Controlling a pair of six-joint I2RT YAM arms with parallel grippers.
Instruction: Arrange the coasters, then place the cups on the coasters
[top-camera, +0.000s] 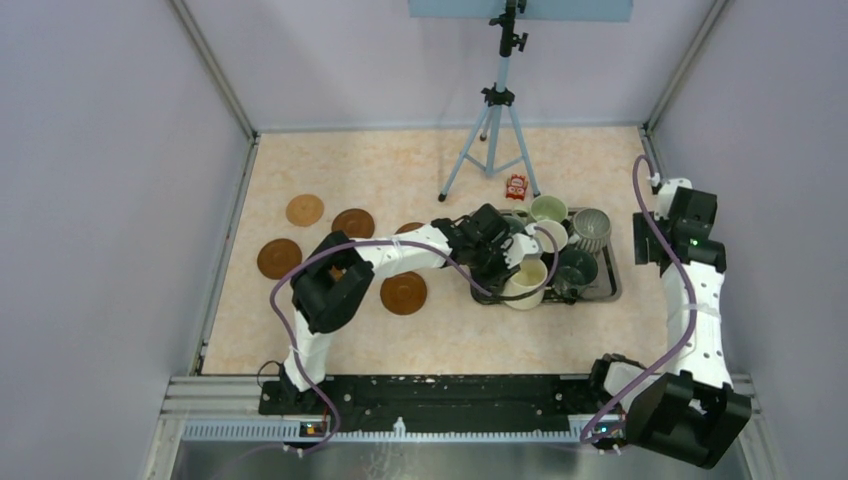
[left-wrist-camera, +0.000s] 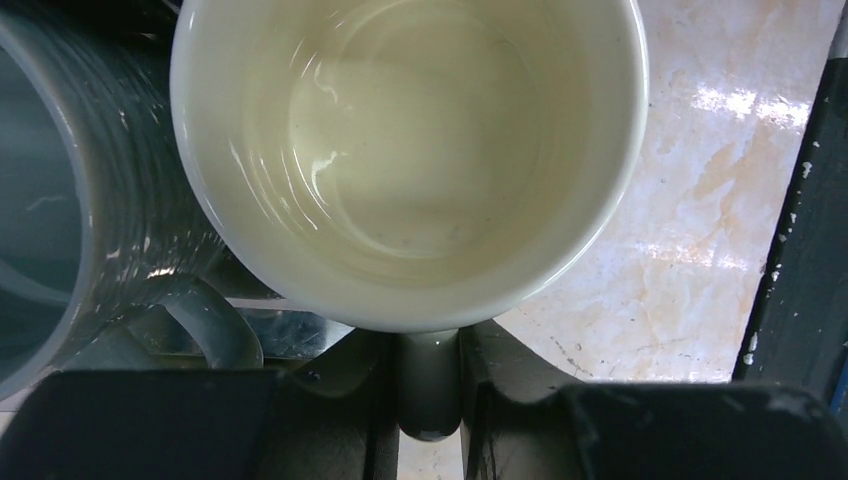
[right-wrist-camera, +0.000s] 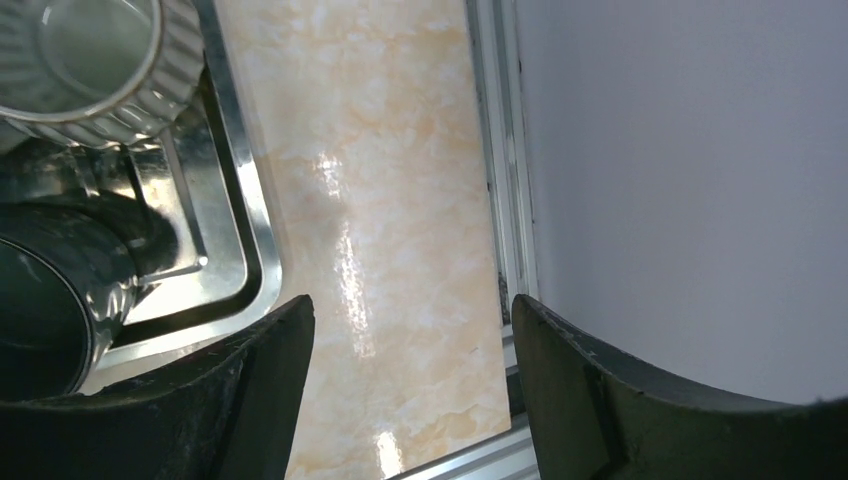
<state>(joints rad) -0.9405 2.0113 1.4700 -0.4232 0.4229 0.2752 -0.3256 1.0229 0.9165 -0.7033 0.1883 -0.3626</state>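
**Left arm at the tray:** My left fingers are closed on the handle of the cream mug, pinching it from both sides. The mug's open mouth sits just beyond my fingertips. Just to the left of these fingers stands the grey-blue mug, its own handle curling toward my left finger. To the right of the fingers lies the pale marbled worktop.

From above, my left arm reaches across to the steel tray, where all the cups stand. Beyond and to the right of my left fingers crowd the pale green mug, the white mug, the ribbed grey mug and the dark mug. The coasters lie well apart from these fingers, back along the arm and out to its left. Several reddish-brown discs are scattered flat on the worktop, and two of them are partly hidden under the arm.

**Right arm beside the tray:** My right fingers are spread wide and hold nothing. They hang over the worktop just beside the tray's right rim. The dark mug sits close to my left finger, the ribbed grey mug stands further beyond it, and the pale wall rises to the right of the fingers.
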